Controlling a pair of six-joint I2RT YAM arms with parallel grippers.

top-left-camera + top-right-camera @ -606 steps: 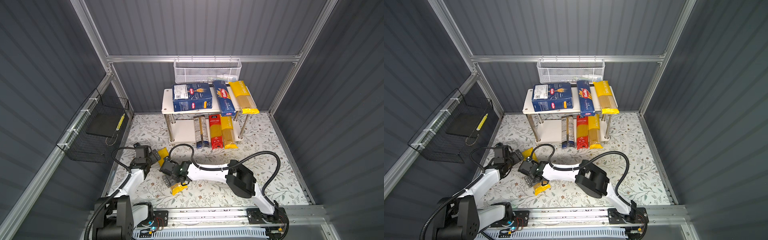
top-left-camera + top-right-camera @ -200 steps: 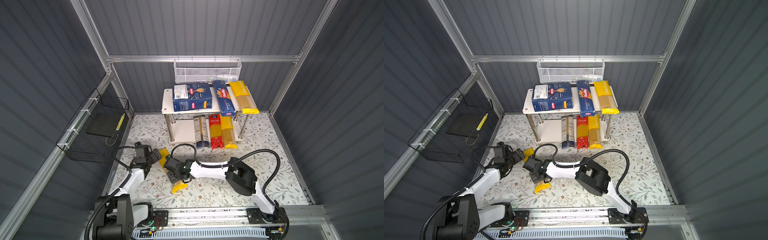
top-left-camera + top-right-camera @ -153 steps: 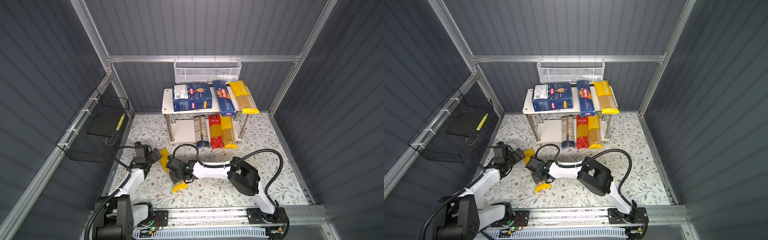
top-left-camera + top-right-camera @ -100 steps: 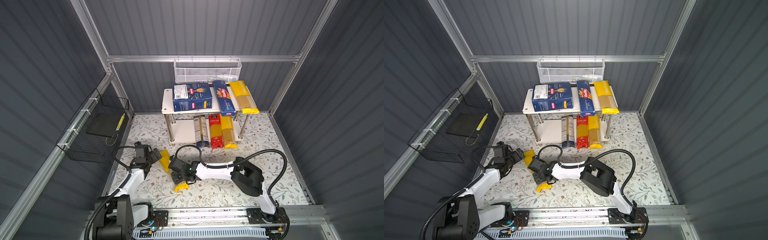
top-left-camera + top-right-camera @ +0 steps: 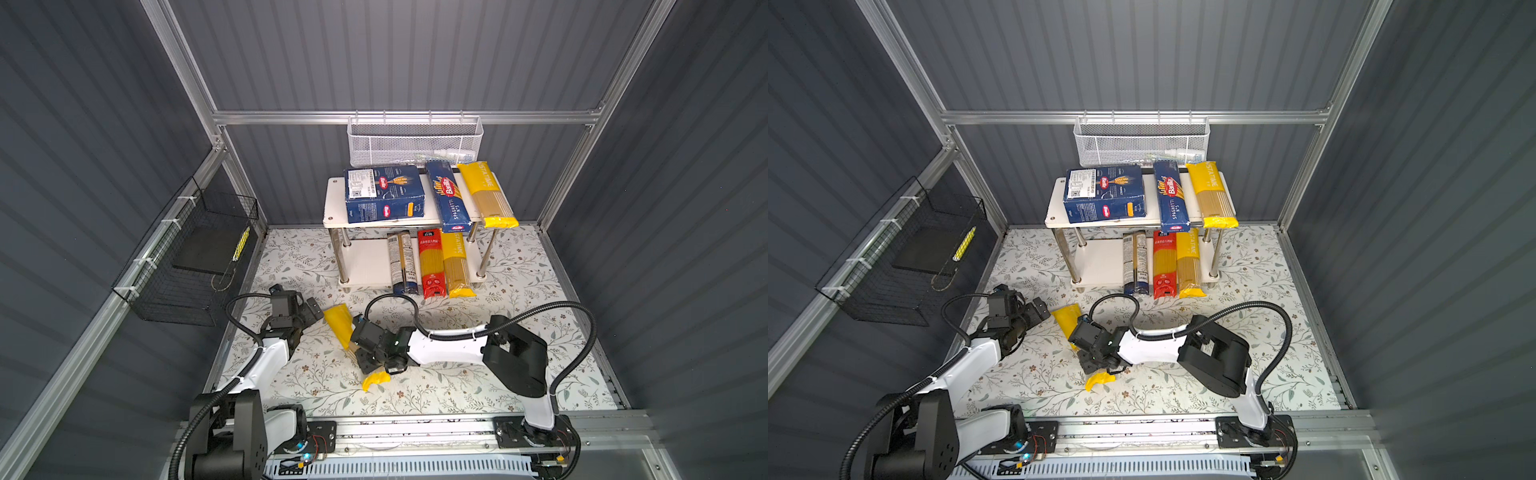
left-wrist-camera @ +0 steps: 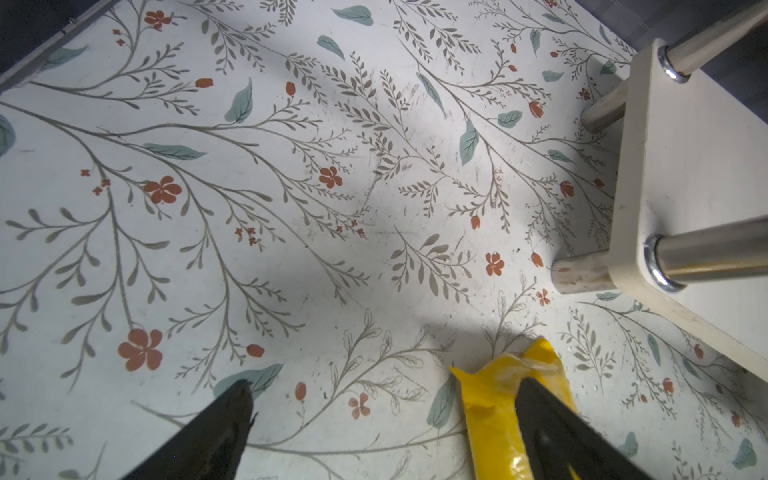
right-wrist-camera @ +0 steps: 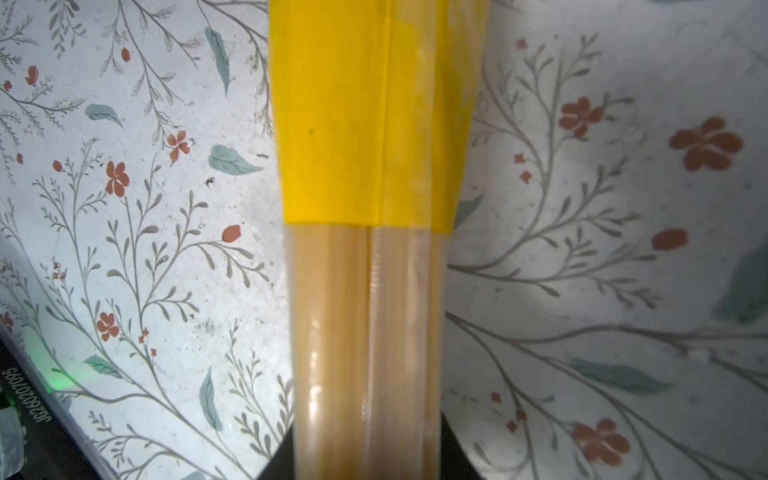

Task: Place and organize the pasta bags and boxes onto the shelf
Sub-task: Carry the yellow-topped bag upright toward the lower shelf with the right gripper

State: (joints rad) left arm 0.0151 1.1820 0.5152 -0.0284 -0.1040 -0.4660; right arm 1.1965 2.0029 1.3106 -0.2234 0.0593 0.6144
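the one bag (image 5: 338,328) not yet on the shelf (image 5: 333,199) lies on the flowered mat (image 5: 498,291), in front of the shelf and well apart from it. the right gripper (image 5: 368,359) is clenched across its clear middle, with a yellow end sticking out on each side. in the right wrist view the spaghetti runs straight out from between the jaws.

the left gripper (image 6: 384,388) is released and holds nothing. its jaws stand wide, just beside the bag's far yellow end, and i cannot tell whether one finger touches it.

the bag's long axis runs on a slant, from that far end by the left gripper toward the near rail. the narrow box (image 5: 384,199) and four other bags (image 5: 430,264) on the shelf all point front to back. the open room looks to be the bare left half of the lower board (image 5: 365,262), which lies beyond the bag and a little right. so the move likely turns on swinging the bag round to match before sliding it in, and the right arm already has it.
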